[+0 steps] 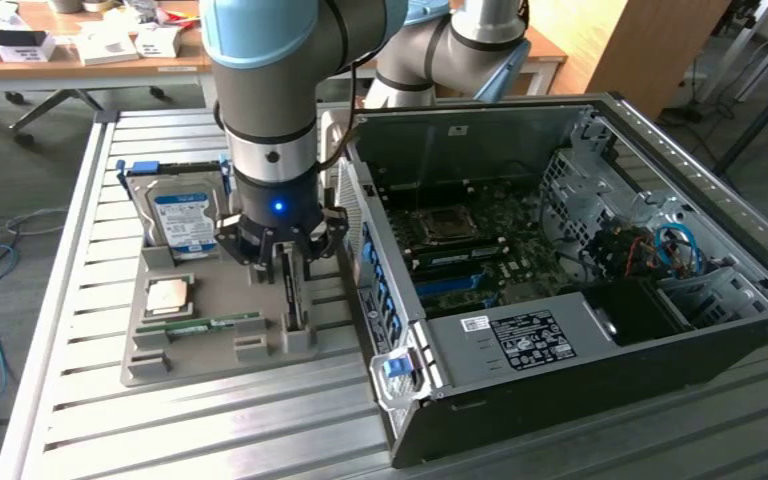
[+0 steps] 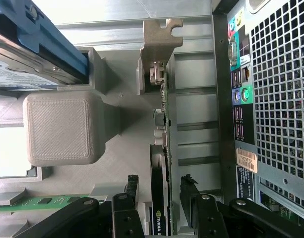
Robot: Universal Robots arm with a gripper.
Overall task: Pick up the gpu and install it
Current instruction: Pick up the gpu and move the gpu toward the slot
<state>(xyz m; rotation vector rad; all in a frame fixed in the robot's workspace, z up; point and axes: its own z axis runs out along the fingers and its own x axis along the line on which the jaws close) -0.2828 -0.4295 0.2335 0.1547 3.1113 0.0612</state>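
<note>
Closest to the wrist camera, my pincer (image 2: 161, 179) stands open, one finger on each side of the gpu (image 2: 160, 163), neither touching it. I see the card standing on edge in the grey tray (image 2: 125, 148), its bracket at the far end. Farther off are the drive (image 2: 18, 69) and the case (image 2: 276, 99), which sits just beside the tray on the surface (image 1: 224, 425).

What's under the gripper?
The thin dark edge-on gpu card, upright in the grey plastic tray, flanked by the open gripper; silvery bracket at one end. The tray hides its lower edge.
</note>
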